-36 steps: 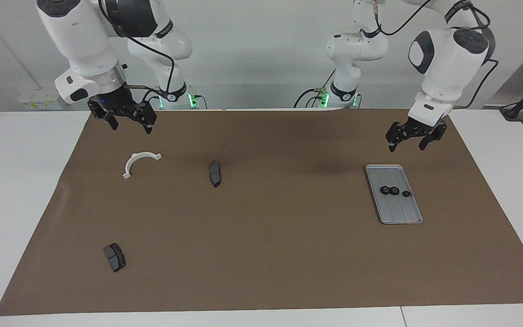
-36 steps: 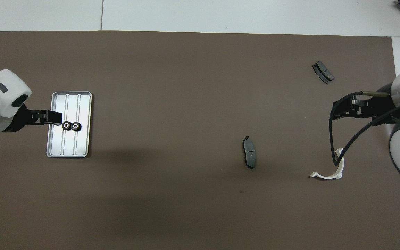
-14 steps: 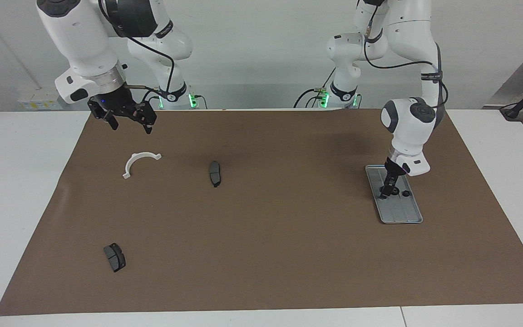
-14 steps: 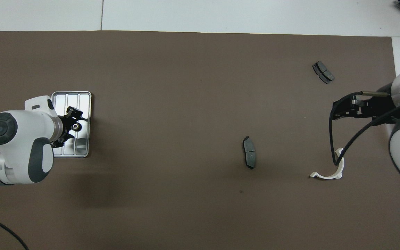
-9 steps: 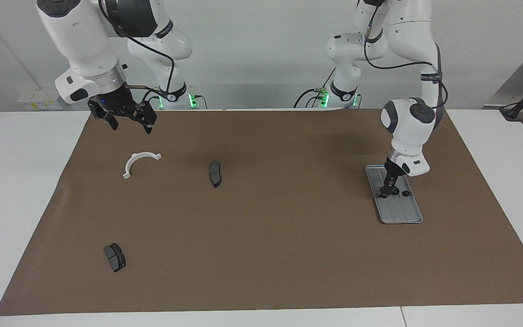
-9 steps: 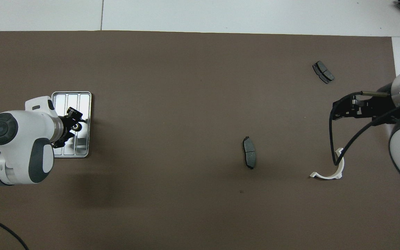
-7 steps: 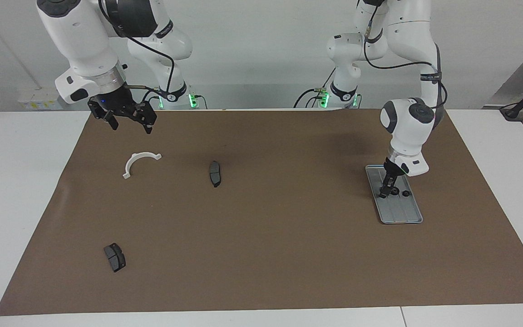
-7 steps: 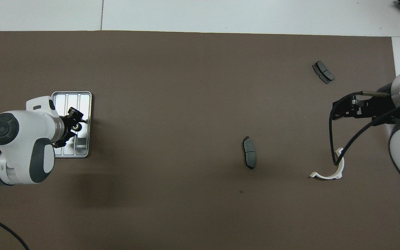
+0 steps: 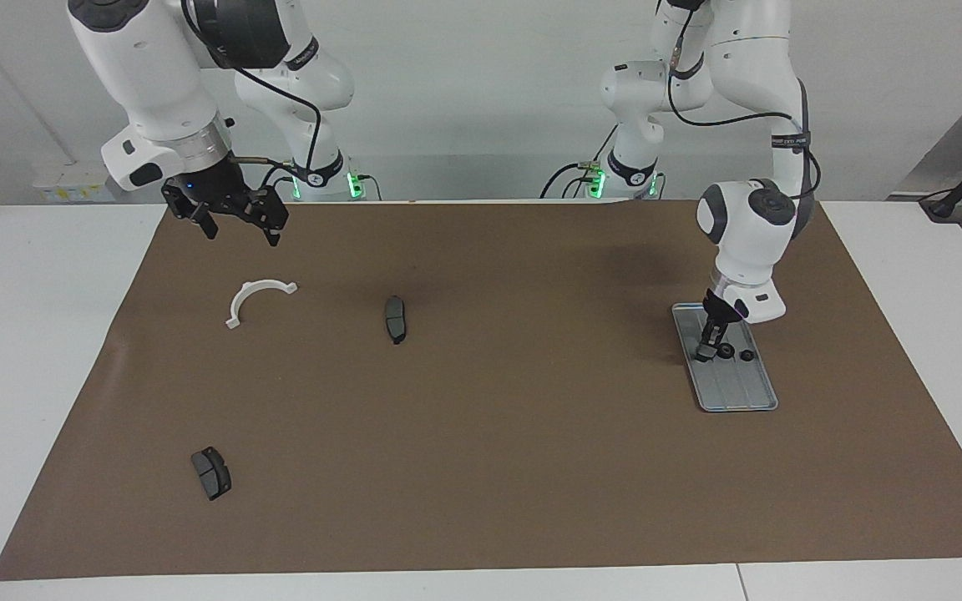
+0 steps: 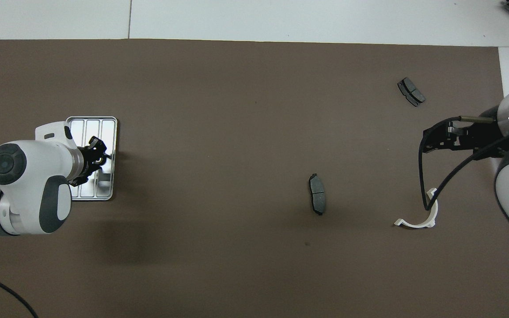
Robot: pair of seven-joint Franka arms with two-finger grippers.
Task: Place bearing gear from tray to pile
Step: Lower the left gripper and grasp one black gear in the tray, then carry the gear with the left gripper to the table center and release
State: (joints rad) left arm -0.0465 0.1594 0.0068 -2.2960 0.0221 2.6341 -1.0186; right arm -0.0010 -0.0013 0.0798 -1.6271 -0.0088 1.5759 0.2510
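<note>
The silver grooved tray (image 9: 740, 388) (image 10: 91, 128) lies toward the left arm's end of the table. Two small black bearing gears (image 9: 725, 351) (image 9: 746, 356) show side by side on it. My left gripper (image 9: 705, 354) (image 10: 96, 155) points straight down into the tray beside them, right at a third gear that it mostly covers. I cannot make out whether that gear is gripped. My right gripper (image 9: 235, 225) (image 10: 427, 139) hangs open and holds nothing, above the mat near the robots' edge at the right arm's end, and waits. The pile is out of view.
A white half-ring bracket (image 9: 257, 296) (image 10: 418, 218) lies under the right gripper's side. One dark brake pad (image 9: 395, 318) (image 10: 317, 199) sits near the middle of the brown mat. Another brake pad (image 9: 211, 472) (image 10: 411, 91) lies farther from the robots.
The left arm swung in and came down from above the mat into the tray. Over the last second it stayed nearly still. The right arm stayed still.
</note>
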